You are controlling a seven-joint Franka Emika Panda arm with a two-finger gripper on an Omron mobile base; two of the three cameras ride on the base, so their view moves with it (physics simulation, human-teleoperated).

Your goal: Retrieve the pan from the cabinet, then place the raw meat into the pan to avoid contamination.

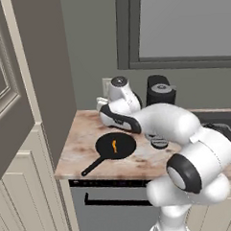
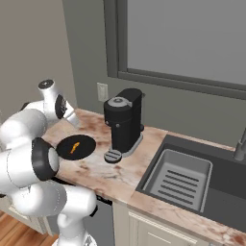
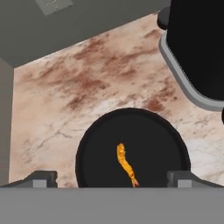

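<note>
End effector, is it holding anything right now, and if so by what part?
Nothing is held. The end effector is open above the pan, and the raw meat lies loose in it.

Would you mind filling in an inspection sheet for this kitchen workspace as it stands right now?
Surface: marbled brown counter, bare patches around the pan.
Job's things: pan flat on the counter, handle toward the front edge; raw meat lying inside it; cabinet at left, upper door swung open.
Clutter: black coffee machine; its round slatted drip tray at the front.
Grippers: gripper open above the pan, holding nothing.
Cables: nothing seen.
Surroundings: sink, window, wall outlet, dishwasher front.
</note>
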